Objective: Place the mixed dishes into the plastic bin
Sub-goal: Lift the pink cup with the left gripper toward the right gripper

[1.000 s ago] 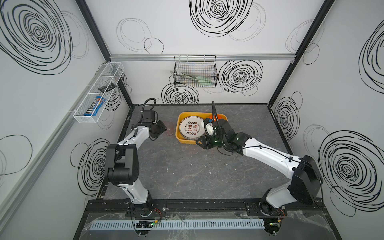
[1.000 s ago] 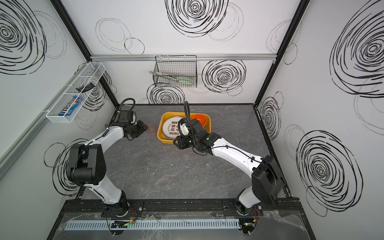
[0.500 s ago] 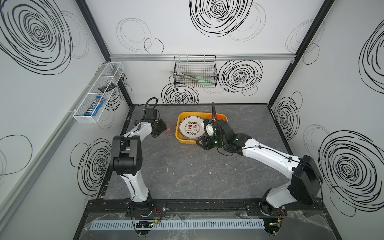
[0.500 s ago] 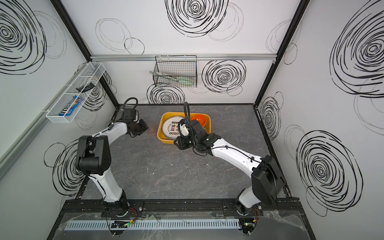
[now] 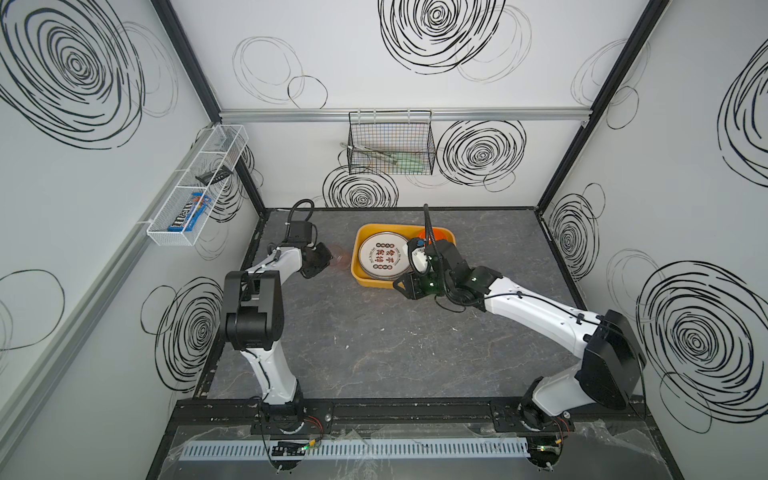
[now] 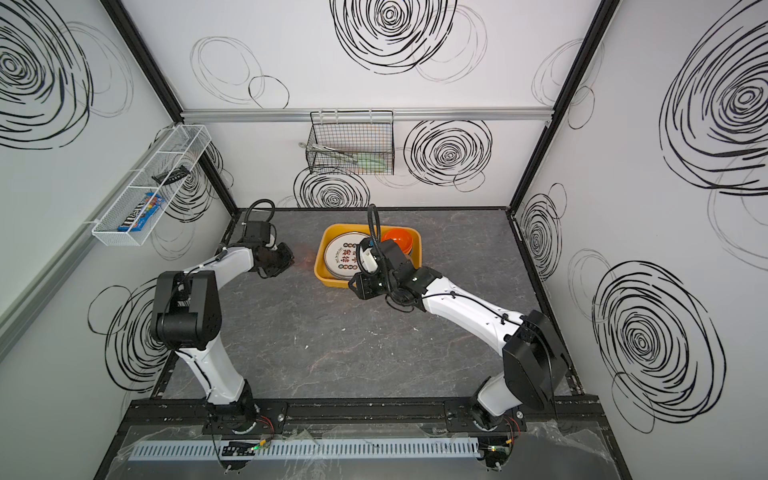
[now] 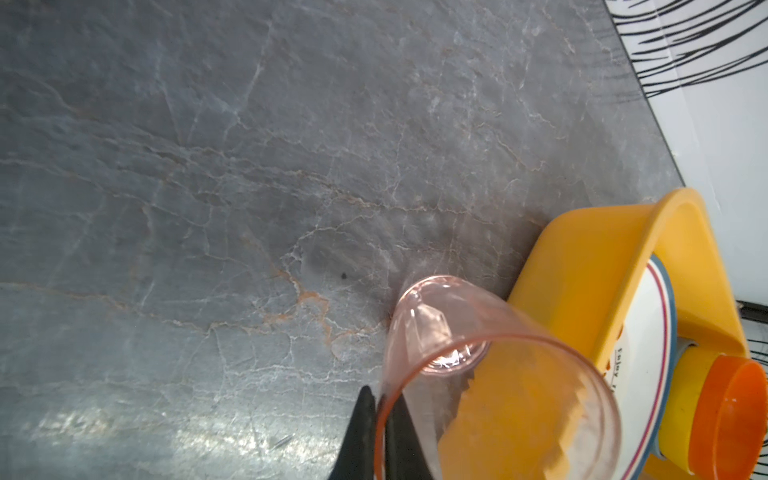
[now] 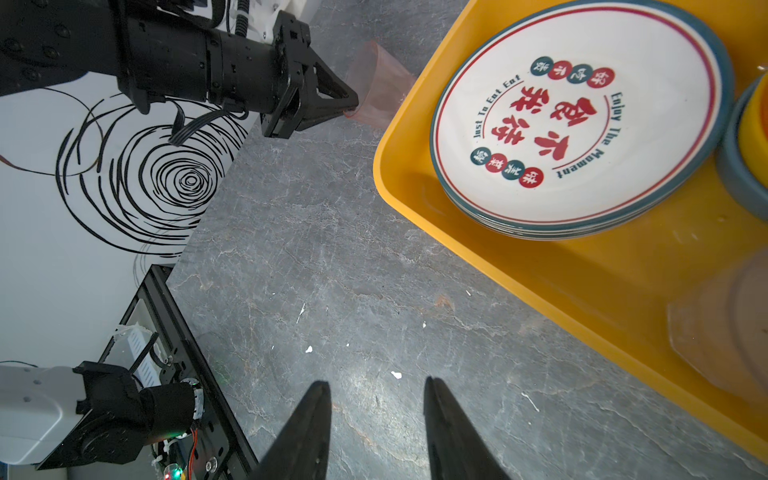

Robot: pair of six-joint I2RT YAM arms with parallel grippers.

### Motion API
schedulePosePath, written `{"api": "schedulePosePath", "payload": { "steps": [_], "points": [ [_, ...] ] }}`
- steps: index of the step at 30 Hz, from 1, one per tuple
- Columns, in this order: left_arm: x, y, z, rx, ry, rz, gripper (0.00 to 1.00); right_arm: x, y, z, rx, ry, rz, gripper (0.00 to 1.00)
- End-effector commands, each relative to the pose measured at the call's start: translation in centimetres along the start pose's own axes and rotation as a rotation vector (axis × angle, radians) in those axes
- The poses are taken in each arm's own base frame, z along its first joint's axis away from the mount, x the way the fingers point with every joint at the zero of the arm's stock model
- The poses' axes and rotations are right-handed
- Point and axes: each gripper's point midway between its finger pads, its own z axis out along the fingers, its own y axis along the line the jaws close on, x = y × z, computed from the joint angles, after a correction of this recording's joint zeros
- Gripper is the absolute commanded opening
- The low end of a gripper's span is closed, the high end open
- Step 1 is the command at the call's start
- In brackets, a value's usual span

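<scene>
The translucent pink cup [image 7: 478, 374] lies tipped just left of the yellow-orange plastic bin [image 5: 357, 272]. My left gripper [image 7: 380, 399] is shut on the cup's rim, one finger inside and one outside; it also shows in both top views [image 5: 328, 259] [image 6: 291, 259] and in the right wrist view [image 8: 351, 108]. In the bin lie stacked white plates with red characters [image 8: 577, 116], an orange bowl [image 6: 397, 239] and a clear cup [image 8: 727, 332]. My right gripper [image 8: 376, 382] hangs open and empty over the table near the bin's front edge [image 5: 401, 284].
A black wire basket [image 5: 390, 145] hangs on the back wall and a white mesh shelf [image 5: 195, 187] on the left wall. A blue-grey bowl holding something yellow [image 8: 739, 166] sits beside the plates. Small white crumbs [image 8: 397, 375] dot the table.
My left gripper has closed onto the pink cup's rim, and the left arm's elbow has swung inward. The right arm has not moved.
</scene>
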Motion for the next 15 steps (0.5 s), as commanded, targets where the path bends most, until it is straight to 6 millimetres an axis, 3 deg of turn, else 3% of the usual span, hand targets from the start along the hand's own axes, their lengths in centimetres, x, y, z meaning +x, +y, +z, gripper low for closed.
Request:
{"api": "schedulePosePath", "payload": {
  "steps": [1, 15],
  "points": [
    [-1.2, -0.7, -2.5, 0.042, -0.055, 0.011, 0.05, 0.2, -0.2, 0.1, 0.012, 0.000, 0.005, 0.42],
    [-1.5, -1.7, -8.7, 0.095, -0.183, 0.050, 0.04, -1.6, -0.5, -1.5, 0.054, -0.068, 0.008, 0.42]
  ]
}}
